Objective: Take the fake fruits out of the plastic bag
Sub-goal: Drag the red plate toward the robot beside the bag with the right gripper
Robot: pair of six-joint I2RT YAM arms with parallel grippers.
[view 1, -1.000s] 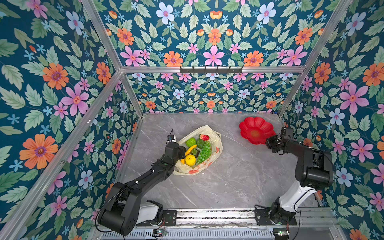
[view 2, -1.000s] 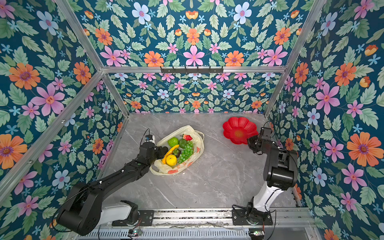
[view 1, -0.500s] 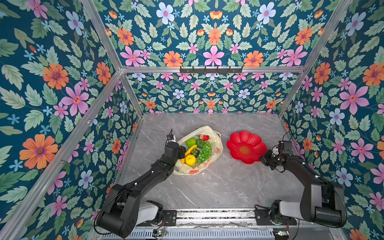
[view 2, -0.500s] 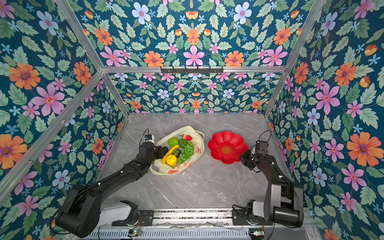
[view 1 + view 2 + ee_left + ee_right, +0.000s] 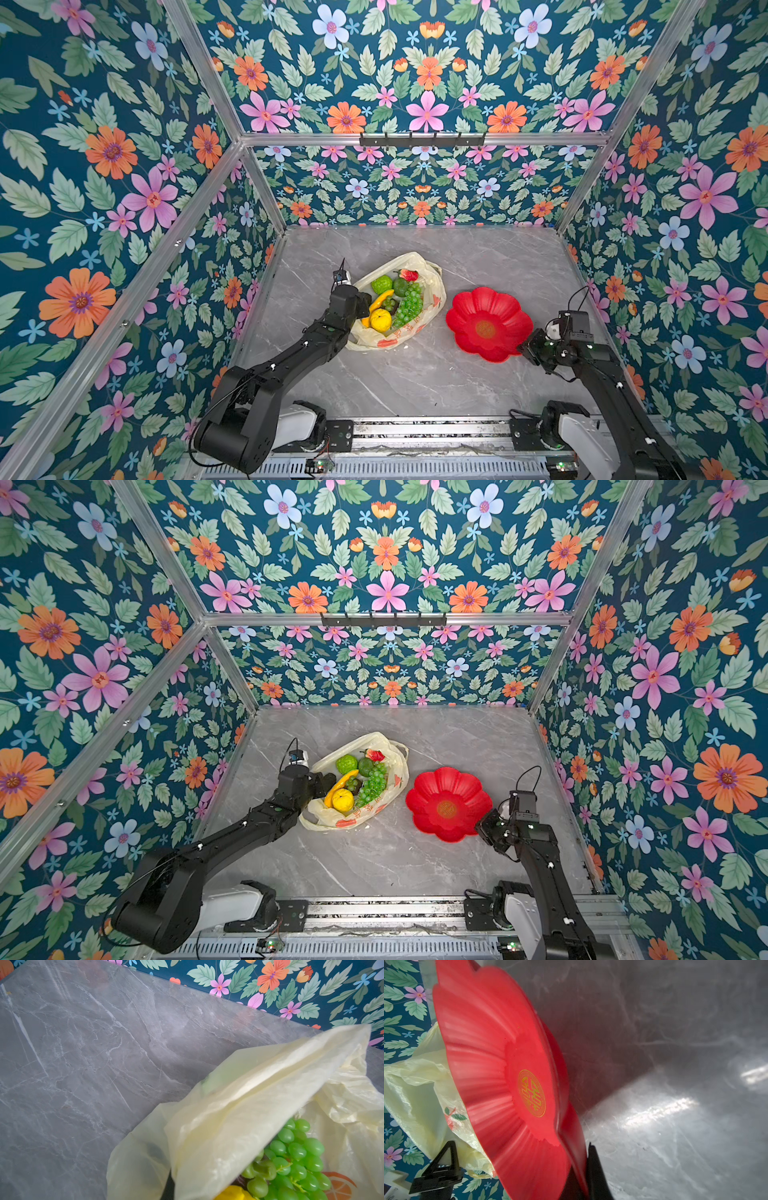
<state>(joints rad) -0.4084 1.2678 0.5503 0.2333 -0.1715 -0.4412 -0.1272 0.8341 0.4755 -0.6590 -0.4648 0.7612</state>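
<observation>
Where my left arm reaches across the grey counter [image 5: 415, 382], my left gripper [image 5: 362, 300] is closed on the near rim of the plastic bag [image 5: 431, 275], pulling the film taut. Inside the bag are the fake fruits [image 5: 399, 307]: banana [image 5: 380, 300], citrus [image 5: 380, 320], lime-green bumpy fruit [image 5: 381, 284], avocado [image 5: 400, 286], grape bunch [image 5: 412, 300], strawberry [image 5: 409, 274]. Just beside the bag is the red plate [image 5: 486, 320], flower-shaped. My right gripper [image 5: 524, 347] is clamped on its rim, on the side away from the bag.
</observation>
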